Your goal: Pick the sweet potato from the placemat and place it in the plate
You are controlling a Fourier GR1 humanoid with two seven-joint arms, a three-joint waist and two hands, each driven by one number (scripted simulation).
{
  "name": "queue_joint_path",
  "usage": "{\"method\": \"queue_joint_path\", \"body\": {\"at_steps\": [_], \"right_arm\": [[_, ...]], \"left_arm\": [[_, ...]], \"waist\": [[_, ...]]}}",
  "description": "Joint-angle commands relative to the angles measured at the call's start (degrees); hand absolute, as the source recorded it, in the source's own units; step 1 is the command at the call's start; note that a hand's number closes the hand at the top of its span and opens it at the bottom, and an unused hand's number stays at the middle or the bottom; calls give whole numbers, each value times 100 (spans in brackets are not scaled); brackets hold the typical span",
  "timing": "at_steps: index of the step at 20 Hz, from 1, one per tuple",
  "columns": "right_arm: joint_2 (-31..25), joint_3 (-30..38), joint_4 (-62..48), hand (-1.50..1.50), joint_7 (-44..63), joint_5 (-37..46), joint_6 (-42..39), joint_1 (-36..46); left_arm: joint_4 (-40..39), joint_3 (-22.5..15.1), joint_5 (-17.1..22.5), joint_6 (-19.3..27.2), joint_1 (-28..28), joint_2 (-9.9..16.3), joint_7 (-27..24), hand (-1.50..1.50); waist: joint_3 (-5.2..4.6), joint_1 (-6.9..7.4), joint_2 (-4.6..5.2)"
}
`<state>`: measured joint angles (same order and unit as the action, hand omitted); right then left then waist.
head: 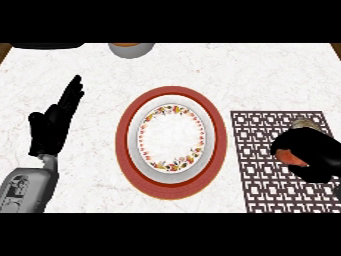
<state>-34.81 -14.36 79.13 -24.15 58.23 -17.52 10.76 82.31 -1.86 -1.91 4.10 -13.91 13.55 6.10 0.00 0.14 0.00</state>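
Note:
The plate point(171, 100), red-rimmed with a white flowered centre, lies in the middle of the counter. To its right lies the brown patterned placemat point(261, 165). My right hand point(317, 152) sits over the mat's right part, fingers curled round the orange sweet potato point(289, 157), of which only a small piece shows at the hand's left edge. My left hand point(55, 125) rests open at the left of the plate, fingers straight and pointing away, holding nothing.
A grey bowl point(131, 49) with something orange inside stands at the counter's far edge, beside a dark object point(47, 45) at the far left. Wooden floor shows past both side edges of the white marble counter point(261, 75).

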Motion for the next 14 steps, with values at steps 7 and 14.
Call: {"method": "queue_joint_path", "body": {"at_steps": [7, 14], "right_arm": [[342, 524, -460, 150, -759, 312, 755, -111], [1018, 1861, -271, 150, 2017, -141, 536, -843]], "left_arm": [[-216, 185, -199, -120, -18, -156, -118, 0], [122, 213, -178, -4, 184, -98, 57, 0]], "waist": [[0, -25, -1], [-12, -349, -80]]}}
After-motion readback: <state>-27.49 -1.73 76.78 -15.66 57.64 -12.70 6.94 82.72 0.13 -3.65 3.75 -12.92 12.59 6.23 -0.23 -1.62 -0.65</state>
